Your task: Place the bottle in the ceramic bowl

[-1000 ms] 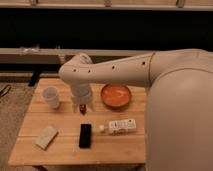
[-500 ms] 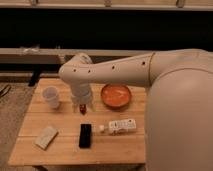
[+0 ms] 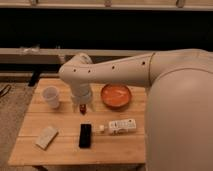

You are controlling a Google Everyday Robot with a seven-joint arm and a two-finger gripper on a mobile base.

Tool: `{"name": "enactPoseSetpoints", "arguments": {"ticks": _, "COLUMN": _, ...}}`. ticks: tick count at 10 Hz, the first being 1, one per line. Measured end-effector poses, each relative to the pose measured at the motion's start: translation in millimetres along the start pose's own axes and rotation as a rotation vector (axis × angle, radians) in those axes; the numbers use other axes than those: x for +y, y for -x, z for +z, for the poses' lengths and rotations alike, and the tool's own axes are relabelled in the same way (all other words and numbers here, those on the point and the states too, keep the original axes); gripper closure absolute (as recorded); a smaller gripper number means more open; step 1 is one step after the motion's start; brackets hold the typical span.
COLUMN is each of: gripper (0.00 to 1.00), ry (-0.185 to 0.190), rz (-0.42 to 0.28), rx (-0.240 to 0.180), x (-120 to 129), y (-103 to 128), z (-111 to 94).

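Hanging over the back half of the wooden table (image 3: 65, 150), the gripper (image 3: 82, 102) sits at the end of the arm's short vertical wrist, directly above a small dark-red bottle-like thing (image 3: 83, 107) and well clear of it. Whether the gripper is released or clenched cannot be told from this view, and nothing shows it carrying anything. Compared with the views from a second and half a second ago, the arm has not visibly moved and every object lies where it lay, so no progress on the task has been made in that time. Just to the right of the gripper stands the ceramic bowl (image 3: 105, 101), with nothing inside it. To the left, well apart, is a white translucent cup (image 3: 51, 96). Nearer the front edge lies a black slab (image 3: 85, 135), and just beside it on the right lies the bottle (image 3: 123, 125), on its side and untouched, in front of the bowl and apart from it. A pale flat pad (image 3: 46, 137) rests at the front left. By my judgement the grasp is not yet begun: the gripper must come forward and right to the bottle, clear of the dark-red thing.
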Motion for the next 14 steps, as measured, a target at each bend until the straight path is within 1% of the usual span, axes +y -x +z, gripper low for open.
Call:
{"name": "enactPoseSetpoints", "arguments": {"ticks": 3, "gripper": 0.35, "ry": -0.002, "rz": -0.011, "rx": 0.001, "x": -1, "y": 0, "z": 0}}
{"name": "enactPoseSetpoints", "arguments": {"ticks": 4, "gripper": 0.35, "ry": -0.016, "rz": -0.043, "rx": 0.002, "x": -8, "y": -2, "z": 5}}
{"name": "enactPoseSetpoints", "arguments": {"ticks": 6, "gripper": 0.35, "ry": -0.024, "rz": -0.083, "rx": 0.007, "x": -24, "y": -12, "z": 16}}
{"name": "enactPoseSetpoints", "arguments": {"ticks": 7, "gripper": 0.35, "ry": -0.024, "rz": -0.106, "rx": 0.011, "x": -41, "y": -21, "z": 25}}
{"name": "enactPoseSetpoints", "arguments": {"ticks": 8, "gripper": 0.35, "ry": -0.022, "rz": -0.140, "rx": 0.014, "x": -68, "y": -36, "z": 38}}
{"name": "enactPoseSetpoints", "arguments": {"ticks": 9, "gripper": 0.35, "ry": -0.014, "rz": -0.162, "rx": 0.013, "x": -83, "y": -44, "z": 45}}
{"name": "enactPoseSetpoints", "arguments": {"ticks": 11, "gripper": 0.35, "ry": -0.004, "rz": -0.221, "rx": -0.003, "x": -126, "y": -57, "z": 67}}
{"name": "enactPoseSetpoints", "arguments": {"ticks": 12, "gripper": 0.35, "ry": -0.008, "rz": -0.248, "rx": -0.012, "x": -142, "y": -56, "z": 78}}
{"name": "enactPoseSetpoints", "arguments": {"ticks": 14, "gripper": 0.35, "ry": -0.021, "rz": -0.299, "rx": -0.016, "x": -163, "y": -47, "z": 95}}
